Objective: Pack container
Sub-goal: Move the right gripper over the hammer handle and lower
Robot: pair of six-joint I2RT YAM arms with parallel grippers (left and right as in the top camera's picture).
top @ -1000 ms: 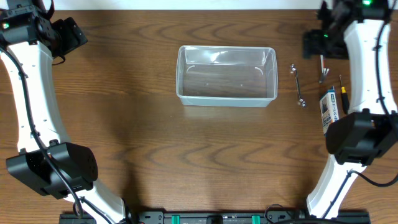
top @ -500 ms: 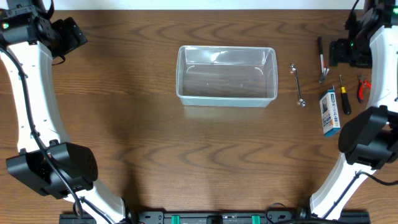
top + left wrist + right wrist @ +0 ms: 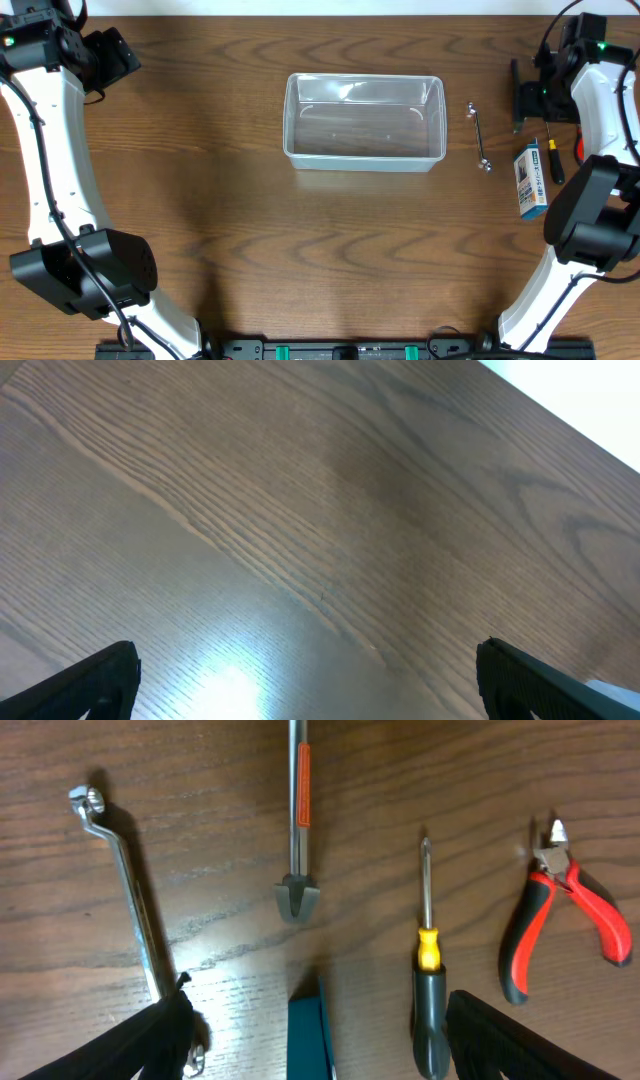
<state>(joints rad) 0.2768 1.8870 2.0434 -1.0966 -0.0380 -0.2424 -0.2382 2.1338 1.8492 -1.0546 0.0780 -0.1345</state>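
The clear container (image 3: 365, 162) sits on the table (image 3: 240, 250), between the two arms; the right gripper (image 3: 320, 1032) hangs with fingers spread wide over the tools (a wrench (image 3: 135, 900), a screwdriver (image 3: 427, 990), red pliers (image 3: 560, 915)), well apart from the container; the left gripper (image 3: 310, 682) is spread wide too, near the far left corner.
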